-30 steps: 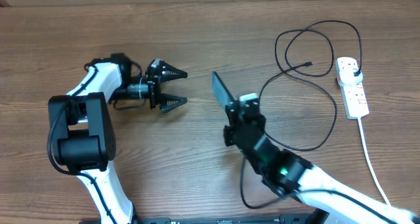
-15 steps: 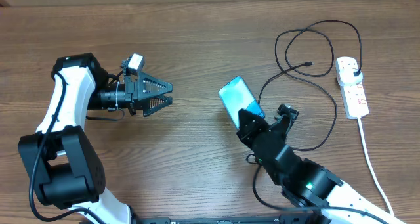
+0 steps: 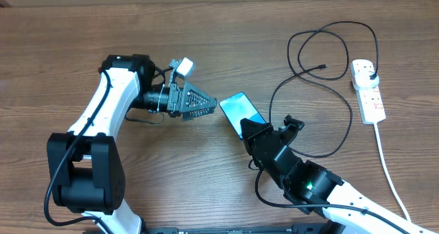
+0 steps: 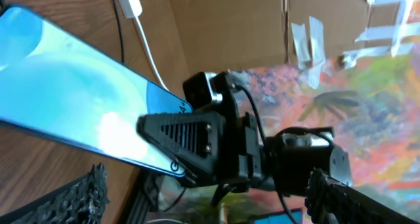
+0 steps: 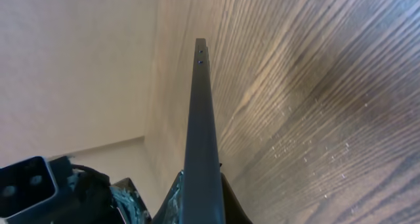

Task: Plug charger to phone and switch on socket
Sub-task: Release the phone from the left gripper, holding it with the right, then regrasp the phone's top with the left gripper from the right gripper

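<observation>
Overhead: pinching phone [image 3: 239, 110] by its lower end with right gripper [image 3: 251, 130], jaws pressed together on the two faces; holding it screen-up and tilted, apparently raised off table [image 3: 137, 28] (right wrist view catching it edge-on, wood grain well behind); presenting its free upper end toward left gripper [image 3: 206, 102], jaws spread wide, tips just beside that end and, as far as can be told, not touching; leaving charger [image 3: 322, 68] looped on table well apart to the right, tip lying inside the loop, plug seemingly seated in socket [image 3: 369, 97] at far right.

Judging phone as light, rigid and slick; expecting little friction from glass faces and smooth edges; treating it as fragile against a drop or a hard squeeze on the screen; favouring a hold across the long edges near mid-body, or flat across both faces, while keeping the port end clear (not able to tell which end carries the port).

Judging charger as limp and almost weightless; favouring a hold just behind the tip, on the stiff connector body; expecting a grip farther back to be letting the tip droop and wander off line.
</observation>
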`<state>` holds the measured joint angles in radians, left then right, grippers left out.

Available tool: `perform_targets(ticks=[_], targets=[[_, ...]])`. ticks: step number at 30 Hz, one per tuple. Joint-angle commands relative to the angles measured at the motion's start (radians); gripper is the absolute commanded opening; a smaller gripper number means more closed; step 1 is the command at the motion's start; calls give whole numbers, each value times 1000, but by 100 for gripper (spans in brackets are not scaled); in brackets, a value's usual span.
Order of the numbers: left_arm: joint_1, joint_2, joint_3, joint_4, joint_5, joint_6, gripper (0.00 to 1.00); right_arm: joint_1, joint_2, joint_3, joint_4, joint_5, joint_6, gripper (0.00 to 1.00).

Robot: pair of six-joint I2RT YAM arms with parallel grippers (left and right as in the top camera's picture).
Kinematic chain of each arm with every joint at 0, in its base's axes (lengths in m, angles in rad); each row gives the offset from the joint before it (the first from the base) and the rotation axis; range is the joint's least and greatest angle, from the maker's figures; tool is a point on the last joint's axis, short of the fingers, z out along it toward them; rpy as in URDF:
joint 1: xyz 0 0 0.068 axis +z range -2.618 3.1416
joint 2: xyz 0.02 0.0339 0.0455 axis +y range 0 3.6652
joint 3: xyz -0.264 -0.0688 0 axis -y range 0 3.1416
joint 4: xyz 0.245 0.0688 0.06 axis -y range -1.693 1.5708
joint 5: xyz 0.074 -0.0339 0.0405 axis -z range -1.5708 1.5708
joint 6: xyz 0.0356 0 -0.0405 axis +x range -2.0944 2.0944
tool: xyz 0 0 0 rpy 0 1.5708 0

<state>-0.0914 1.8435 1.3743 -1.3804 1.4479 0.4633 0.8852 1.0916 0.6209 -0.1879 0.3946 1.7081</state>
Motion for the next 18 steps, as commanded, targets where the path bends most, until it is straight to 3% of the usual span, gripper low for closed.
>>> perform_targets(ticks=[1, 2, 3, 6, 11, 14, 18], targets=[[1, -13, 1, 201, -2, -428, 100, 2, -8, 20, 12, 112, 8, 4], [1, -13, 1, 239, -22, -506, 100, 2, -8, 20, 12, 129, 8, 4], [-1, -13, 1, 302, -60, -658, 100, 2, -8, 20, 15, 156, 9, 4], [-4, -13, 1, 378, -71, -876, 100, 2, -8, 20, 51, 215, 9, 4], [-4, -13, 1, 398, -72, -1065, 100, 2, -8, 20, 140, 261, 9, 4], [-3, -13, 1, 406, -126, -1286, 99, 2, 13, 20, 237, 285, 10, 4], [-9, -13, 1, 564, -166, -1453, 99, 2, 85, 20, 425, 165, 106, 4]])
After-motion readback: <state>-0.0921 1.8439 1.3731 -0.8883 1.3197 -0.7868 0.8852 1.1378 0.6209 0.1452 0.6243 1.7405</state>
